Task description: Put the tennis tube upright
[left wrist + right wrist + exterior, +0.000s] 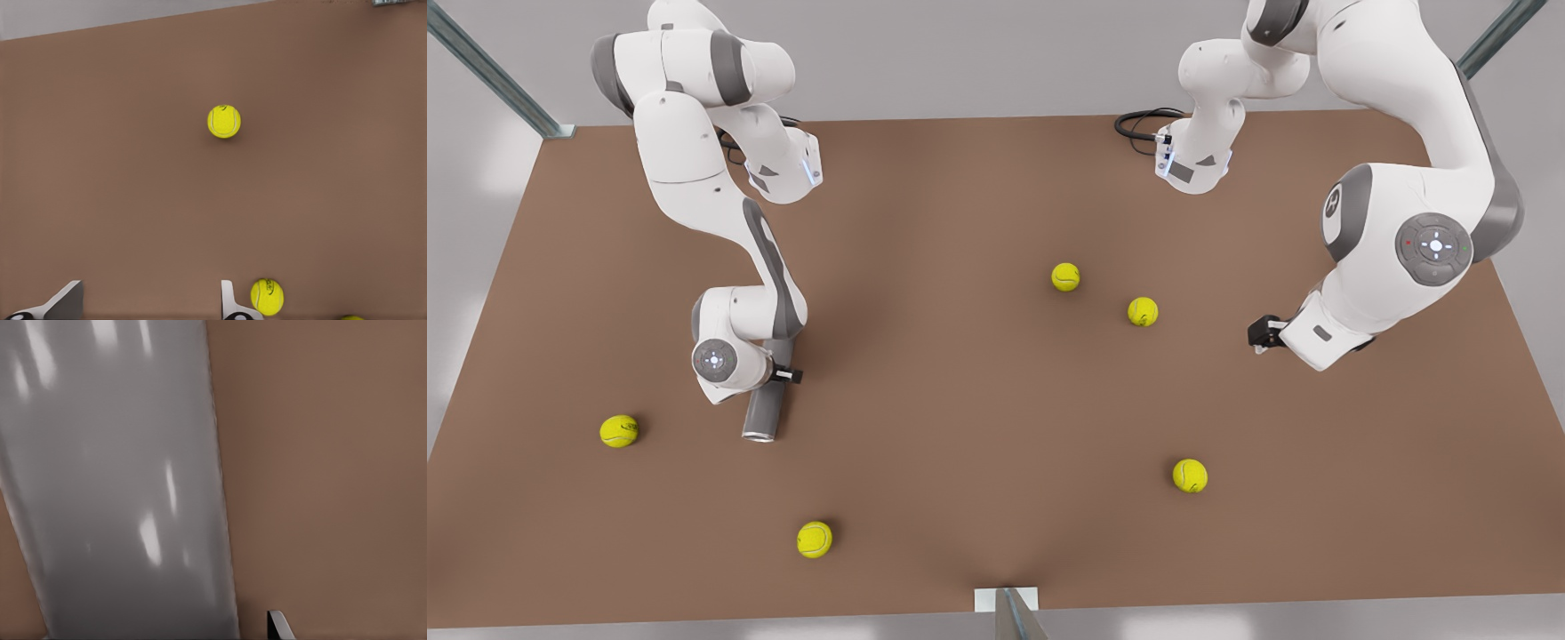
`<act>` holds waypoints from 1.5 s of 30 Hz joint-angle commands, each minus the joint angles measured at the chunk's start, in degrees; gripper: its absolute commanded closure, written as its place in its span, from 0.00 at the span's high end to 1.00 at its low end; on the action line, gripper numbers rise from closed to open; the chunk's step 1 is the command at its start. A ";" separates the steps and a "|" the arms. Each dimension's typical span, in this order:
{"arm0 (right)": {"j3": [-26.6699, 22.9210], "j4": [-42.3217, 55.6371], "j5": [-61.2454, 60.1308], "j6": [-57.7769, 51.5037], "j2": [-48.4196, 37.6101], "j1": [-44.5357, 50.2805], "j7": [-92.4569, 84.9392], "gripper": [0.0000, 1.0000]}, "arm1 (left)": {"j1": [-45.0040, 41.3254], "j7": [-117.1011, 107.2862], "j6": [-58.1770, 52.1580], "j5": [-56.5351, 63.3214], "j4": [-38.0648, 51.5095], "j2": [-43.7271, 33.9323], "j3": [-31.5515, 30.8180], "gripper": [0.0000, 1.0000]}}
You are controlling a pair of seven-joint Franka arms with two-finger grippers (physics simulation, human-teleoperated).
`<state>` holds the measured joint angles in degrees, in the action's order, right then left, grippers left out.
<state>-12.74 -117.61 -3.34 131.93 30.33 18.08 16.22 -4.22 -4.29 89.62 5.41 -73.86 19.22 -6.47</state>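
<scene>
Tennis tube [765, 414]: lying flat on brown counter [978, 427] toward the front view's left, silvery rim facing the near edge, far end hidden under the right end effector [781, 373], whose finger spread cannot be told. Left end effector [150, 303]: fingers spread apart, empty, above bare counter at the front view's right. Tennis balls [1065, 276] scattered well apart; grey walls around

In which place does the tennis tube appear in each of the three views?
Front view: tennis tube lies at the front view's left, under the right gripper.
Left wrist view: a tennis ball beyond the open left gripper; the tube is elsewhere.
Right wrist view: close-up grey body.
Shared landmark: the brown table.
</scene>
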 commanded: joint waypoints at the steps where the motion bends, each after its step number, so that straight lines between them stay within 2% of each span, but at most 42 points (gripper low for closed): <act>1: 0.08 0.10 -0.08 -0.97 -0.09 -0.06 -2.24 1.00 | 0.00 -1.43 -0.06 0.04 0.04 -0.06 -0.03 1.00; 5: 0.08 0.46 -0.08 -1.41 0.00 -0.06 -2.24 0.93 | 0.00 -1.78 -0.06 0.04 0.04 -0.06 -0.03 1.00; 7: -0.01 0.46 -0.08 -1.41 0.00 -0.15 -2.24 0.82 | -0.08 -1.86 -0.06 0.04 0.04 -0.06 -0.03 1.00; 8: -0.01 0.46 -0.08 -1.41 0.00 -0.15 -2.24 0.74 | -0.08 -1.87 -0.06 0.04 0.04 -0.06 -0.03 1.00; 11: -0.01 0.63 -0.08 -1.50 0.00 -0.15 -2.24 0.63 | -0.08 -2.04 -0.06 -0.05 0.04 0.03 -0.03 1.00; 20: 0.52 2.39 0.00 -4.04 -0.79 -0.33 -3.47 0.63 | -1.49 -4.77 -0.15 -0.40 0.04 -0.06 -0.12 1.00; 23: 0.87 5.55 0.18 -8.79 -1.32 -0.24 -5.40 0.63 | -1.67 -5.29 -0.15 -0.40 0.04 -0.06 -0.12 1.00; 30: 6.41 16.10 0.80 -10.64 -2.55 4.59 -12.61 0.63 | -3.34 -7.93 -0.24 -0.49 0.04 -0.24 -0.12 1.00; 34: 6.67 26.55 1.15 -10.46 1.93 8.99 -34.84 0.63 | -3.16 -7.67 -0.06 -0.31 0.04 -0.15 0.32 1.00; 36: 6.67 28.32 2.73 -10.02 3.16 11.62 -42.91 0.63 | -3.16 -7.67 -0.06 -0.23 0.04 -0.06 0.50 1.00; 41: 8.78 38.51 6.24 -9.58 8.70 13.73 -76.77 0.63 | -3.16 -8.02 0.02 -0.23 0.04 0.38 0.58 1.00; 43: 10.80 40.80 12.92 -8.97 9.93 13.74 -81.78 0.63 | -3.16 -8.28 0.02 -0.49 0.04 0.38 0.50 1.00; 45: 12.38 41.41 13.45 -4.66 11.33 13.82 -85.74 0.63 | -3.25 -8.28 0.02 -0.49 0.04 0.38 0.58 1.00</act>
<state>-0.85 -76.26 6.52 124.16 41.56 32.13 -23.45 -7.42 -10.56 89.63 4.97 -73.86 19.67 -5.89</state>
